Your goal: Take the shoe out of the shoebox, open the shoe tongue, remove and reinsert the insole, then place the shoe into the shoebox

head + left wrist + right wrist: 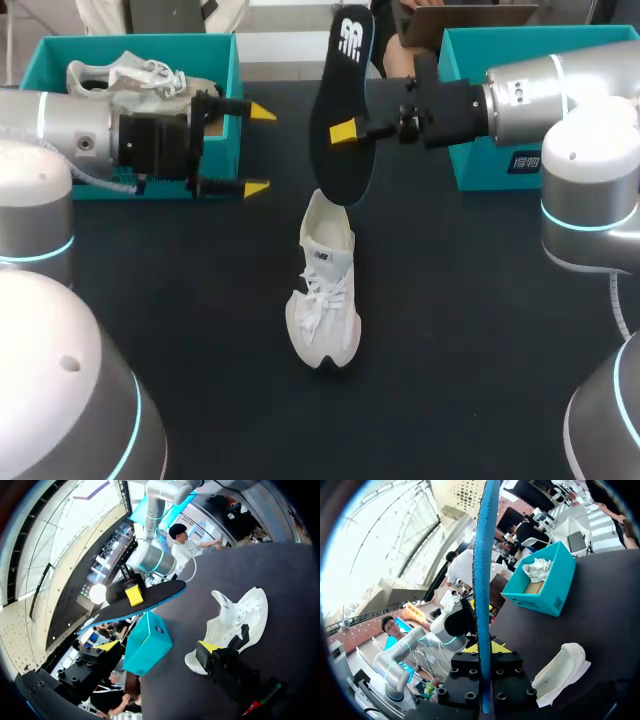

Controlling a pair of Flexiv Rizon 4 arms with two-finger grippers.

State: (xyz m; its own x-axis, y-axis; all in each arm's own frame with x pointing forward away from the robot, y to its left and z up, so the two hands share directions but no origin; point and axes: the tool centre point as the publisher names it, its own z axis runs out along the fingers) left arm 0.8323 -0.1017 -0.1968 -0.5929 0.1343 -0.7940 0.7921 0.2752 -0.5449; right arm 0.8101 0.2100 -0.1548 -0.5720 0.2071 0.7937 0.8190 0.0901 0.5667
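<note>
Observed white sneaker (325, 290) sole-down on dark table (480, 350), toe nearest; above its heel, black insole (343, 60) pinched between right gripper (345, 131) fingers; left gripper (259, 150) spread wide beside left teal shoebox (236, 85) holding second sneaker (130, 78); right teal shoebox (468, 110) at far right.

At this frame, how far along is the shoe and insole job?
Done: the shoe stands out on the table, and the insole is out of it. In hand: the right gripper is shut on the insole above the shoe; the left gripper is open and empty. Left: reinserting the insole and boxing the shoe.
</note>
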